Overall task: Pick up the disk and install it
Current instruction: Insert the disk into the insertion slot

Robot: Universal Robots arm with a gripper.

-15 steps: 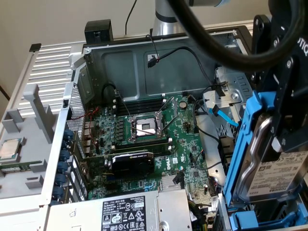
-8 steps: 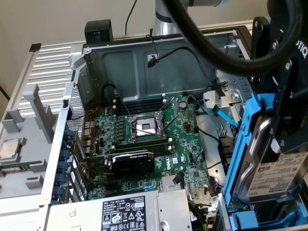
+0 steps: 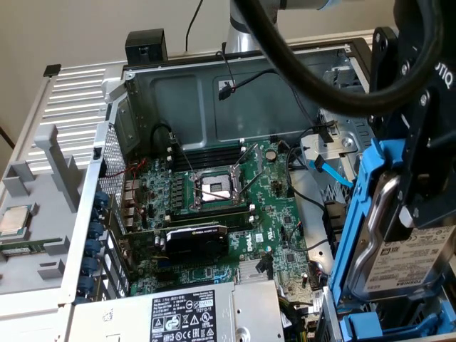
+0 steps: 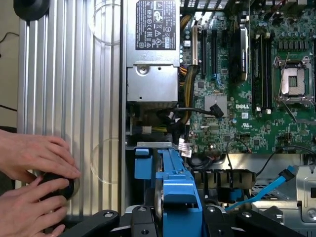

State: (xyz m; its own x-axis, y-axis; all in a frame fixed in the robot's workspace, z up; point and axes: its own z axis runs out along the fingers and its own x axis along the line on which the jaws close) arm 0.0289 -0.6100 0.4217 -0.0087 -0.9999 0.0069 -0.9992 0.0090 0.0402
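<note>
Our fingers (image 4: 175,221) are closed partway on the disk (image 3: 417,265), pinching its blue carrier edge-on. We hold it upright at the exterior view's four o'clock, just beside the motherboard (image 3: 235,206) in the open computer case (image 3: 206,100), likely to line it up with its bay. A person's hands (image 4: 34,173) rest on a ribbed panel (image 4: 69,74).

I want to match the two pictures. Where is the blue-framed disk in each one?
Exterior view: the disk stands on edge, low at the exterior view's right.
Wrist view: the disk is edge-on, nearest the camera, beside the ribbed silver panel.
Shared landmark: the power supply with its black-and-white label.
</note>
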